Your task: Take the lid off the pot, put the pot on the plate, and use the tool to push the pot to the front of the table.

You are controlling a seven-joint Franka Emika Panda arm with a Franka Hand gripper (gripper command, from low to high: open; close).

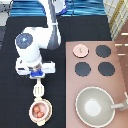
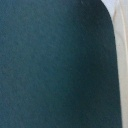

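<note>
- The pot (image 1: 40,111), pink-beige with a reddish-orange inside, sits on the cream plate (image 1: 40,120) at about 7 o'clock in the exterior view, its lid off.
- The lid (image 1: 80,49), a pink disc with a centre knob, lies on the brown stove (image 1: 120,75) at 1 o'clock, over a burner spot.
- The cream spatula (image 1: 38,90) reaches from the gripper to the pot, its head touching the pot.
- The gripper (image 1: 36,76) hangs at 9 o'clock, at the spatula's handle end; it holds the spatula.
- The table (image 1: 15,105) is flat black; a large grey pan (image 1: 94,106) sits at 5 o'clock.
</note>
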